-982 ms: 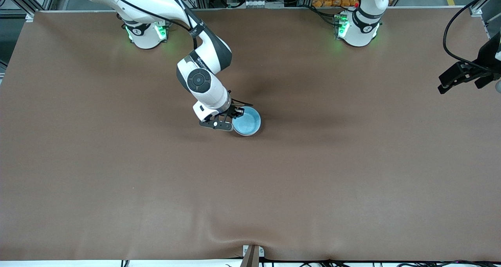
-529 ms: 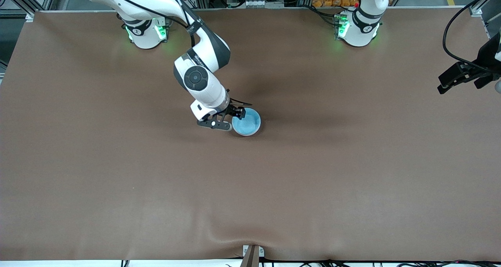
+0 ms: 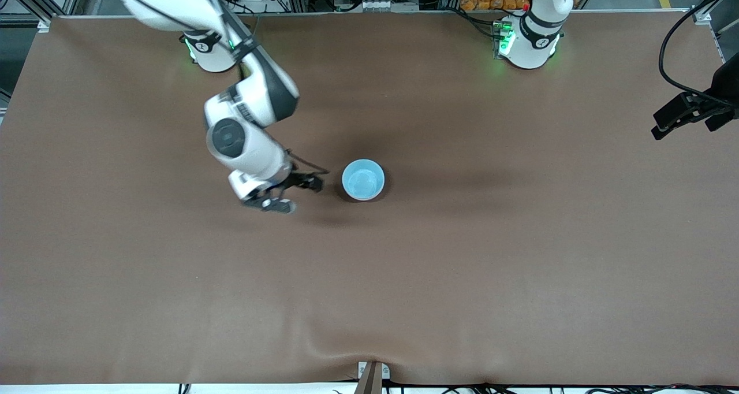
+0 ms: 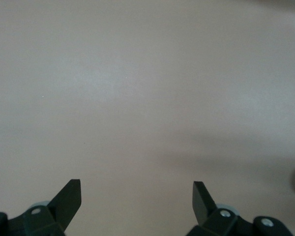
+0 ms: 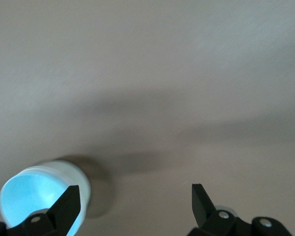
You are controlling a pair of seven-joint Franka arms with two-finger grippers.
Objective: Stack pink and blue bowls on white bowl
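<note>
The sky-blue bowl (image 3: 363, 179) stands upright near the middle of the brown table (image 3: 462, 267). It also shows in the right wrist view as the blue bowl (image 5: 34, 199), beside one fingertip. The pink bowl and the white bowl are hidden from view. My right gripper (image 3: 298, 195) hangs open over bare table beside the blue bowl, toward the right arm's end, and holds nothing. In its own wrist view the right gripper (image 5: 136, 194) has only table between its fingers. My left gripper (image 3: 675, 121) waits open at the left arm's end of the table; the left gripper (image 4: 136, 189) is over bare cloth.
The brown cloth has a small wrinkle near a clamp (image 3: 372, 374) at the table edge nearest the front camera. Both arm bases (image 3: 211, 50) (image 3: 528, 41) stand along the edge farthest from that camera. A cable (image 3: 670, 41) loops above the left gripper.
My right gripper opened, let go of the blue bowl's rim and drew away toward the right arm's end. The bowl stayed in place. The left gripper barely shifted.
</note>
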